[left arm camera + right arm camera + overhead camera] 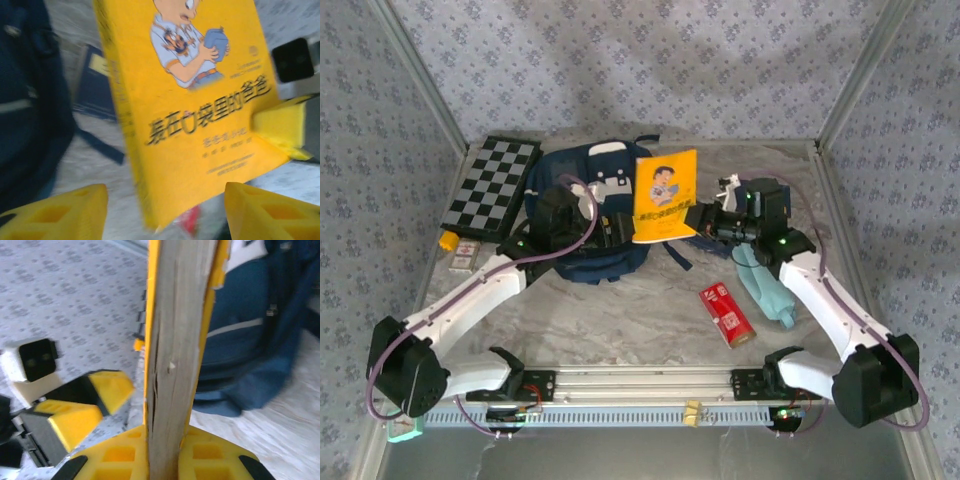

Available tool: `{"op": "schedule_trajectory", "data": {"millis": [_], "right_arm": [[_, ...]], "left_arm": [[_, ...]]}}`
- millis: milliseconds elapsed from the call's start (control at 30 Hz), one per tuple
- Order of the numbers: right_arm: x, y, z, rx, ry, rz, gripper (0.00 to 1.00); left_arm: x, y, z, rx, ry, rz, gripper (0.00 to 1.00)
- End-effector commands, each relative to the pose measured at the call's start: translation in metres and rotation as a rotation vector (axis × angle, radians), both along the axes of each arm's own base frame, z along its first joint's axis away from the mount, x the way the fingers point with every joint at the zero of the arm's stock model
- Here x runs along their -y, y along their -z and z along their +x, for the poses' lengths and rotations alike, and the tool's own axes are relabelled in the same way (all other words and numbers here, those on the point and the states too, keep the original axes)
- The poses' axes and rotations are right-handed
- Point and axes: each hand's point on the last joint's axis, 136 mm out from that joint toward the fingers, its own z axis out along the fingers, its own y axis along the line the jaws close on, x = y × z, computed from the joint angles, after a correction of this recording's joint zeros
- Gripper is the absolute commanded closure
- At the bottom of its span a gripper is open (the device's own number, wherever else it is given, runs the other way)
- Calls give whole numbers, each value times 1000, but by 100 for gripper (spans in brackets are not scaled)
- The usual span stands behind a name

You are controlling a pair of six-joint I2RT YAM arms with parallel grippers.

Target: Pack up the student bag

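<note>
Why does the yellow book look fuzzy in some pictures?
Left wrist view: the yellow book is close, its letters smeared and soft; right wrist view: its page edge looks sharper while the student bag behind blurs; top view: everything is small but evenly lit and clear.

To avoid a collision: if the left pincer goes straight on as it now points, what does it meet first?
Probably the yellow paperback book with a cartoon boy on its cover, gripped by the right pincer; it stands directly before the open left pincer, though depth is unclear.
</note>
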Motion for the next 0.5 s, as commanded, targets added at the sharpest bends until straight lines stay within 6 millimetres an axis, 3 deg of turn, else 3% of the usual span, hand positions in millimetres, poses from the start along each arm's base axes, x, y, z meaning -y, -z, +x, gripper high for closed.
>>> {"op": "schedule_trajectory", "data": {"millis": [0, 200, 467], "right_arm": [[21, -5, -10, 39, 24, -96, 100], [36, 17, -16, -15, 59, -117, 100], [42, 25, -18, -43, 72, -102, 100]], "left_arm": [[-41, 19, 6, 100, -30, 352, 33], [-56, 61, 31, 141, 44, 681, 35], [-65, 112, 61, 133, 138, 973, 30]]}}
